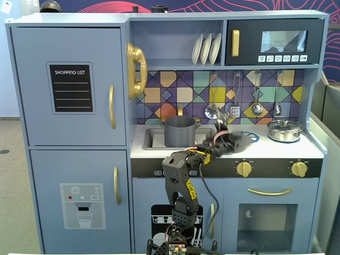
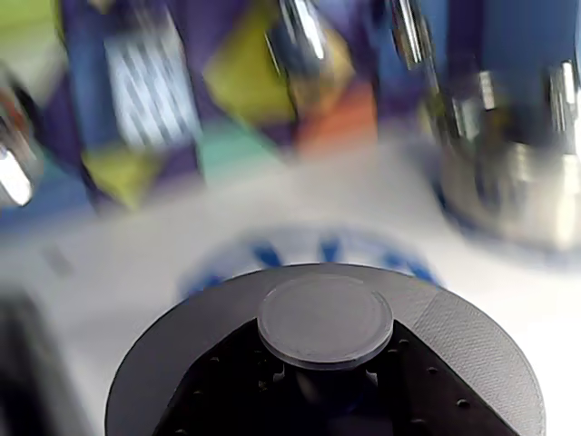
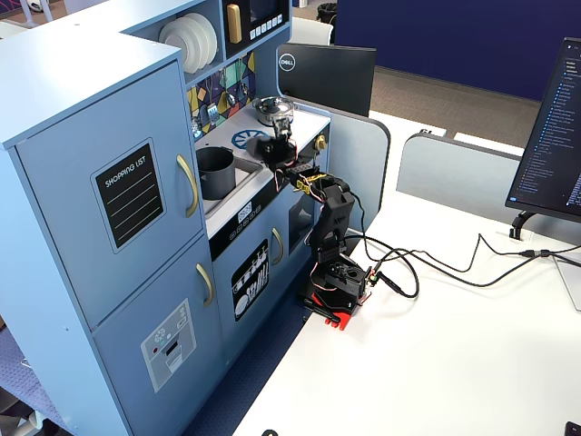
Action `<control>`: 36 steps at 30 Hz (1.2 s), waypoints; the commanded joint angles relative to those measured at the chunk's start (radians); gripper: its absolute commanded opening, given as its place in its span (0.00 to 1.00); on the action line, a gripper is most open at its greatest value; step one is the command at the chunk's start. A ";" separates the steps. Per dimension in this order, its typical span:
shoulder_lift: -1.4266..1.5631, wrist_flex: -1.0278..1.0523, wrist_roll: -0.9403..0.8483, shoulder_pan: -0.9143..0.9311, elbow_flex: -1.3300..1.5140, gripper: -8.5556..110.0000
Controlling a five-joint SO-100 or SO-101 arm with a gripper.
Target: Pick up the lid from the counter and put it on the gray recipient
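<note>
The lid (image 2: pixel 327 363), seemingly light, stiff and smooth, is held by its knob (image 2: pixel 325 320) in the closed jaws above the counter (image 1: pixel 276 150), right of the pot (image 1: pixel 180 131).

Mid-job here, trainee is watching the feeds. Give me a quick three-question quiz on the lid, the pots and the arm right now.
1. True or false: the lid already sits on the gray pot.
2. In a fixed view, the silver pot stands: A) in the sink, B) on the counter's right side, C) on the top shelf.
3. What printed marking lies just beyond the lid in the wrist view?

Key: 1 false, it is at the tool; 2 B; 3 the blue-and-white burner circle.
</note>
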 commanded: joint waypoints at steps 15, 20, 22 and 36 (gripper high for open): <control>0.402 0.426 -0.011 -0.359 -0.195 0.07; 0.394 0.390 -0.006 -0.422 -0.140 0.07; 0.379 0.365 -0.005 -0.440 -0.127 0.07; 0.206 0.224 0.015 -0.488 -0.123 0.07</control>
